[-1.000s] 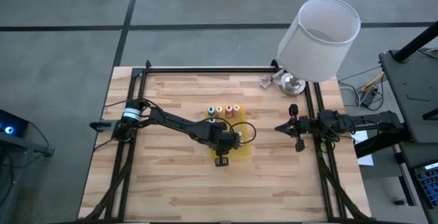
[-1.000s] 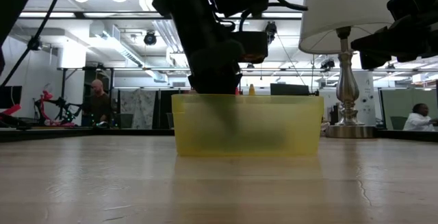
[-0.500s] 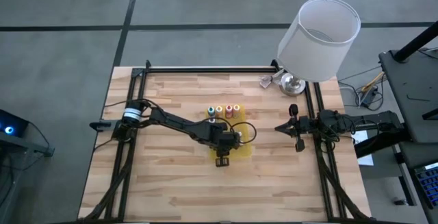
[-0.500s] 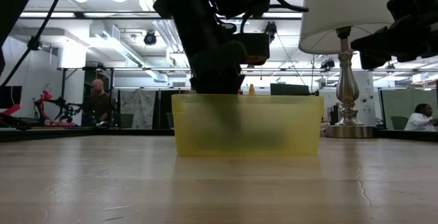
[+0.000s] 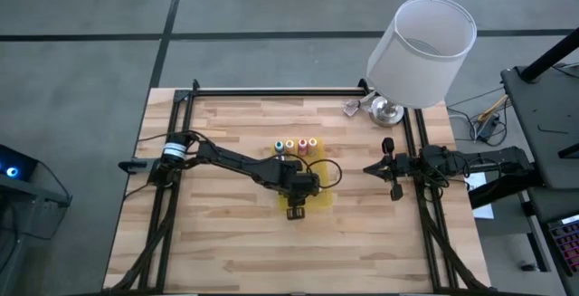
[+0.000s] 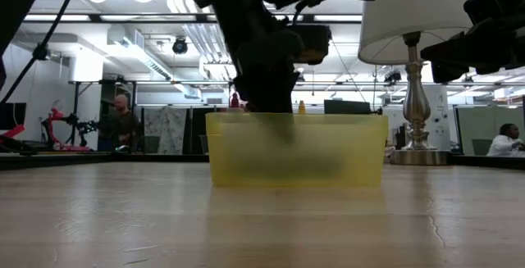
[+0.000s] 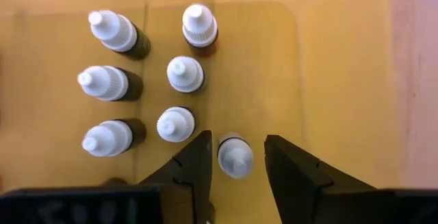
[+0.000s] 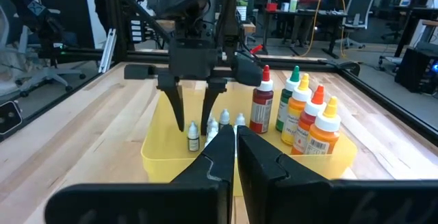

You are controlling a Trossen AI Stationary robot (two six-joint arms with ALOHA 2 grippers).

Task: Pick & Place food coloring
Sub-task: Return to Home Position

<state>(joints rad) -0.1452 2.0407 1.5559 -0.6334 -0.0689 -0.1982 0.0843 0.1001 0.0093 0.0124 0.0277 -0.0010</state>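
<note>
Left gripper (image 7: 237,142), fingers spread around a standing small bottle (image 7: 235,157) in the yellow bin (image 7: 335,80), should lift straight up

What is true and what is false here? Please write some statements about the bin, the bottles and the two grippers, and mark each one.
1. The left gripper is open over the yellow bin. True.
2. The small bottles in the bin have black caps. False: their caps are white.
3. The right gripper holds a bottle. False: it is shut on nothing, at the table's right edge.
4. A lamp stands at the table's right side. True.
5. The larger bottles lie on their sides. False: they stand upright in a row beside the bin.
</note>
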